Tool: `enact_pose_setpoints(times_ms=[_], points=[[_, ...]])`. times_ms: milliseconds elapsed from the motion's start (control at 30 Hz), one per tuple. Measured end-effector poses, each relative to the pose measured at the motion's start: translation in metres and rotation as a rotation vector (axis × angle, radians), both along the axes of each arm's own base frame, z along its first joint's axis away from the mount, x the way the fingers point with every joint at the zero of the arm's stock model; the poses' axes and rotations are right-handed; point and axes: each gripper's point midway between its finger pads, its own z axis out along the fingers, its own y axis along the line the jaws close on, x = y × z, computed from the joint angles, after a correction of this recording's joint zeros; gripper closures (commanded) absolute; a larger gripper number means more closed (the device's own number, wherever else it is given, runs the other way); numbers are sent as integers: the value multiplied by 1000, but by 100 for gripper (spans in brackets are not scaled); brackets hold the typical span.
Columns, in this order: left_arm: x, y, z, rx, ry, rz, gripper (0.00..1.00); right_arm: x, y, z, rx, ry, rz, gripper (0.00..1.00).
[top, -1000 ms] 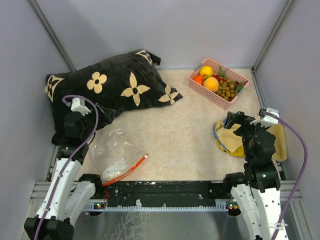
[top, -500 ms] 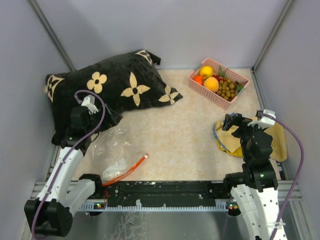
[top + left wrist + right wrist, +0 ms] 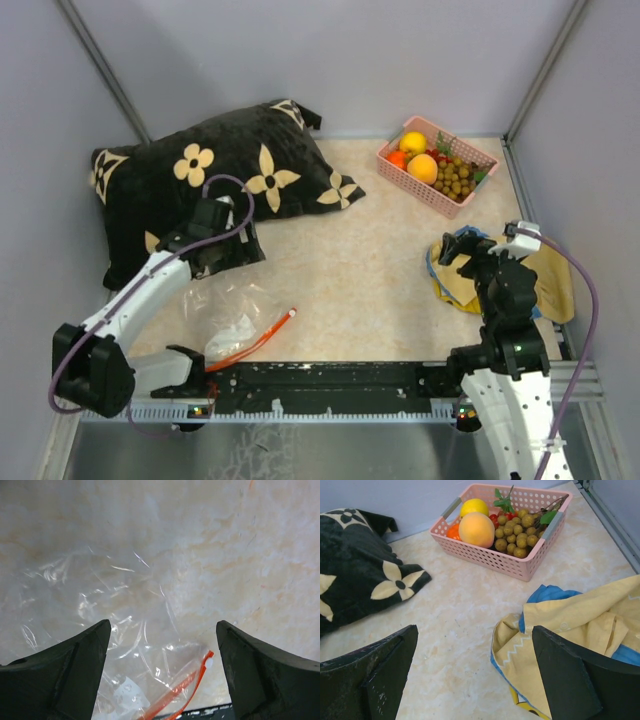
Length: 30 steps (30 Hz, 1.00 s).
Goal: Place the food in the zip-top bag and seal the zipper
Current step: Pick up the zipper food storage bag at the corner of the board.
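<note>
The bag [image 3: 232,308] lies flat and crumpled on the counter [image 3: 360,260] near the left arm's base, its zipper [image 3: 255,343] running along the near edge, so the mouth faces the arms and can be reached from above. The left tool [image 3: 160,675] hangs over the bag with jaws wide apart and nothing between them, well placed for a grasp on the plastic. The food [image 3: 432,163] sits together in the pink basket [image 3: 397,157] at the far right corner, well apart from the bag; none has been moved. The right tool [image 3: 475,680] hovers over the edge of the cloth, jaws also spread and empty, pointed toward the basket. A black pillow [image 3: 215,175] occupies the far left. Judgement: the task is at its start.
</note>
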Motion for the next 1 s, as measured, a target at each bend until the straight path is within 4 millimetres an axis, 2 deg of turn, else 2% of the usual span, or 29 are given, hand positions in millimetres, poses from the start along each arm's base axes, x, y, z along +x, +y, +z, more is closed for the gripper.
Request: enact_pose_setpoints(times_ms=[133,267,467,600,667,800,867,1000], points=[[-11,-15,-14,96,78,-21,9,0,2,-5,9,12,9,2],[-21,-12,-27,173,127,6,9,0,3,-4,12,10,15,2],[-24,-10,-40,275,152,16,12,1,5,-4,15,11,25,2],[-24,-11,-57,347,187,6,18,3,8,-7,16,18,37,2],[-22,-10,-66,372,205,4,27,5,10,-9,17,23,47,2],[-19,-12,-78,395,221,-8,60,7,15,-13,19,40,76,2],[-16,-13,-78,393,213,-14,76,7,20,-14,21,49,97,2],[-5,-21,-72,369,174,-17,99,10,31,-21,33,81,152,2]])
